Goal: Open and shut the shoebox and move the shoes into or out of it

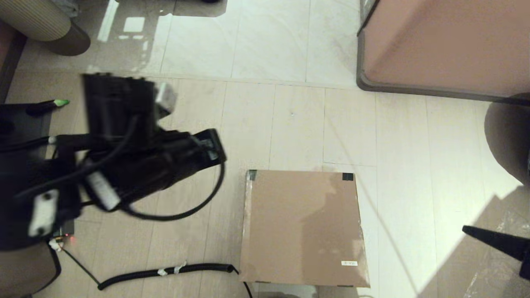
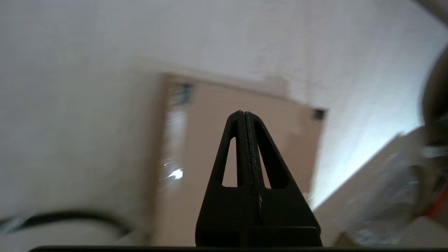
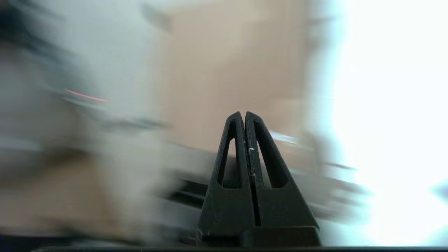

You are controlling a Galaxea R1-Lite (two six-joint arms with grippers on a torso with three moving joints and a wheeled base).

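Observation:
The shoebox (image 1: 304, 227) lies on the pale floor with its brown lid down; a small white label (image 1: 349, 263) sits near its front right corner. The shoes are hidden. My left arm (image 1: 136, 157) hangs above the floor to the left of the box. In the left wrist view the left gripper (image 2: 244, 112) is shut and empty, pointing at the shoebox (image 2: 210, 122). My right gripper (image 1: 466, 229) pokes in from the right edge, apart from the box, its tip pointing left. It is shut on nothing (image 3: 244, 112), with the brown shoebox (image 3: 227, 70) beyond it.
A large pinkish-brown furniture block (image 1: 443, 45) with a grey base stands at the back right. A black corrugated cable (image 1: 165, 271) lies on the floor left of the box. A ribbed beige round object (image 1: 37, 18) sits at the back left.

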